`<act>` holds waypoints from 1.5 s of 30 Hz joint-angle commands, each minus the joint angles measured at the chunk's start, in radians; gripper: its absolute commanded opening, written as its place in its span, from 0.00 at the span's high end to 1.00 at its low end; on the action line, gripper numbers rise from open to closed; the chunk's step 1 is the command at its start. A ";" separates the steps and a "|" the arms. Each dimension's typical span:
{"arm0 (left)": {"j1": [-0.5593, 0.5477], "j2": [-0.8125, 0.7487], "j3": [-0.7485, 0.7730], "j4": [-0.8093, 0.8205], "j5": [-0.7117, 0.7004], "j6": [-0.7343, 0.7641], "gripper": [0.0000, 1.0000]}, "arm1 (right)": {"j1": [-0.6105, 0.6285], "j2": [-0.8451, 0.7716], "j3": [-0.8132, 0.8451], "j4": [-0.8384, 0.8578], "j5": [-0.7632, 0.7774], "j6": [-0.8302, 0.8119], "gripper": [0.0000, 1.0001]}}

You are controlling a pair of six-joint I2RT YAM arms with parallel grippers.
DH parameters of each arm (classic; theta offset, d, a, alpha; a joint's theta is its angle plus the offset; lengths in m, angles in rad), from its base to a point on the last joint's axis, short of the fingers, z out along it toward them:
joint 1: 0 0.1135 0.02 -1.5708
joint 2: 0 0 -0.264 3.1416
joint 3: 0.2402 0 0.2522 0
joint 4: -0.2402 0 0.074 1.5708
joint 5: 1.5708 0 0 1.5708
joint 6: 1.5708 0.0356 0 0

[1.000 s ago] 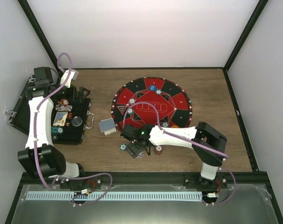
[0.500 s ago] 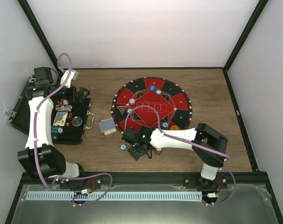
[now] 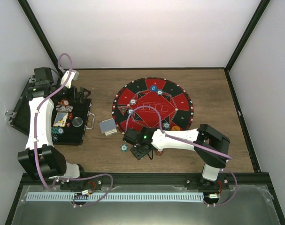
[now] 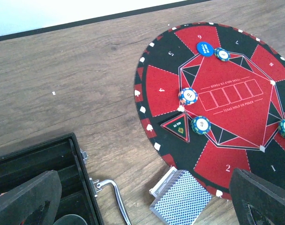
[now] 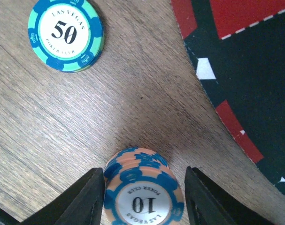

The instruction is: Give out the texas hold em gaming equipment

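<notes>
The 10 poker chip [image 5: 143, 202] is flanked by the right gripper [image 5: 144, 187]; clamping cannot be told; loosely held, it may be dropped.

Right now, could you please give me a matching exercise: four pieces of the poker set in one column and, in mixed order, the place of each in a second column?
1. chip marked 50
2. stack marked 10
3. blue button disc
4. deck of cards

A. on the table, between the mat and the black case
B. on the mat
C. between the fingers of the right gripper
D. alone on the table, nothing touching it

Pairs: 1-D, 2-C, 3-B, 4-A
</notes>
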 commanded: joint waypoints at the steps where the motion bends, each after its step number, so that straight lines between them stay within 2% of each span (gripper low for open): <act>1: 0.006 -0.003 0.025 -0.001 0.005 -0.003 0.00 | 0.008 -0.039 -0.004 0.006 0.010 0.013 0.53; 9: 0.006 -0.006 0.026 -0.002 -0.002 0.000 0.00 | 0.008 -0.038 0.000 0.002 0.016 0.012 0.61; 10: 0.005 -0.006 0.026 -0.003 -0.002 0.001 0.00 | 0.008 -0.036 0.000 0.001 0.013 0.013 0.60; 12: 0.005 -0.008 0.026 -0.003 -0.002 0.003 0.00 | 0.008 -0.032 0.000 -0.001 0.004 0.013 0.47; 13: 0.006 -0.007 0.025 -0.003 -0.004 0.004 0.00 | 0.008 -0.032 -0.002 0.000 0.002 0.013 0.44; 24: 0.005 -0.007 0.032 -0.005 -0.010 0.007 0.00 | 0.008 -0.035 -0.023 0.010 -0.012 0.014 0.45; 33: 0.005 -0.006 0.035 -0.006 -0.009 0.007 0.00 | 0.008 -0.048 -0.022 0.010 -0.009 0.018 0.56; 42: 0.005 -0.004 0.037 -0.007 -0.011 0.008 0.00 | 0.008 -0.061 0.005 -0.011 0.007 0.017 0.79; 45: 0.006 -0.003 0.037 -0.006 -0.011 0.007 0.00 | 0.008 -0.073 0.013 -0.017 0.011 0.019 0.83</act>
